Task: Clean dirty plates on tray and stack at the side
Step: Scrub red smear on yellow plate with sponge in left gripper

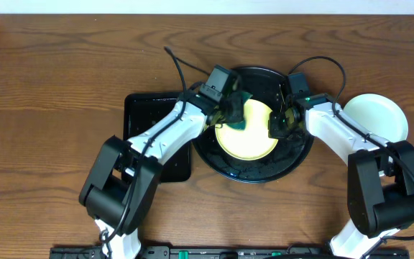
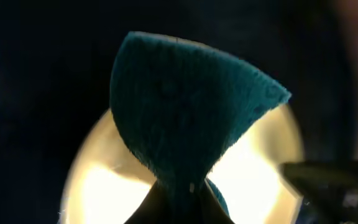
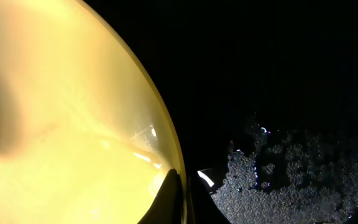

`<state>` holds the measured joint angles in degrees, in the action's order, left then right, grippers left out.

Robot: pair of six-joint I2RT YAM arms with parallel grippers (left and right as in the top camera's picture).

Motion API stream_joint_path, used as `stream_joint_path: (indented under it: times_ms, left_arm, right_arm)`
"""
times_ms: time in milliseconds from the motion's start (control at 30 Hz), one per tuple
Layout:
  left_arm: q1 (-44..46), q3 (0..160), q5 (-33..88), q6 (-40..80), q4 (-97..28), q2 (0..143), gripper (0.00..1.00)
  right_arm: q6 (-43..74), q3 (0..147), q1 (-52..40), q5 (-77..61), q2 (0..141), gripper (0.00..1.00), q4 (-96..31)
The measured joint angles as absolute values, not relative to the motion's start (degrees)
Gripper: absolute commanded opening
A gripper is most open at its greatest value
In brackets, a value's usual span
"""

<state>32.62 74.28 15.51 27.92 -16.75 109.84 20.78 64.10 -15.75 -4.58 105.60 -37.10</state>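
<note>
A pale yellow plate (image 1: 247, 135) lies in the round black tray (image 1: 250, 170). My left gripper (image 1: 233, 114) is shut on a teal sponge (image 2: 185, 112) and holds it above the plate's upper left part. My right gripper (image 1: 277, 126) is shut on the plate's right rim (image 3: 166, 149), one finger inside and one outside. A pale mint plate (image 1: 379, 119) sits on the table to the right of the tray. A third plate is not in view.
A rectangular black tray (image 1: 146, 115) lies left of the round tray, under my left arm. The round tray's floor is wet with droplets (image 3: 291, 180). Bare wooden table (image 1: 49, 86) surrounds everything.
</note>
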Motion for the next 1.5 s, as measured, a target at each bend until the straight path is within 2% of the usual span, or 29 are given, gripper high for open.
stream_joint_path:
  times_ms: [233,400,933,1200,1233,1267,1367,1400,1500]
  left_arm:
    - [38.44,74.28,16.67,31.35,-9.06,113.16,0.08]
    - [40.60,74.28,17.58,32.88,-8.25,118.19,0.08]
    - [31.64,75.94,21.91,30.33,-24.40,116.33,0.08]
    - [28.21,73.95,18.83,26.79,-26.85,105.45,0.08]
    - [28.14,73.95,18.63,26.57,-27.11,103.11,0.08]
    - [28.14,73.95,18.48,26.15,-27.57,100.47,0.08]
    - [27.88,73.95,18.44,24.47,-30.30,94.39,0.08]
    - [27.55,73.95,18.33,23.83,-31.57,92.86,0.08]
    - [24.97,73.95,17.50,22.33,-36.01,90.13,0.08]
  right_arm:
    - [20.78,64.10,-15.75,-4.56,105.60,0.01,-37.32]
    - [20.78,64.07,-15.75,-4.49,105.62,0.01,-37.87]
    - [20.78,64.05,-15.77,-5.15,105.67,0.01,-37.95]
    - [20.78,64.05,-15.77,-5.13,105.67,0.01,-37.85]
    - [20.78,64.05,-15.77,-5.13,105.67,0.04,-37.85]
    - [20.73,64.05,-15.77,-5.10,105.67,0.12,-37.82]
    - [20.75,64.05,-15.77,-4.54,105.67,0.43,-37.58]
    - [20.43,64.03,-15.77,-4.43,105.67,0.46,-37.10]
    - [20.32,63.88,-15.75,-4.23,105.67,0.45,-35.09]
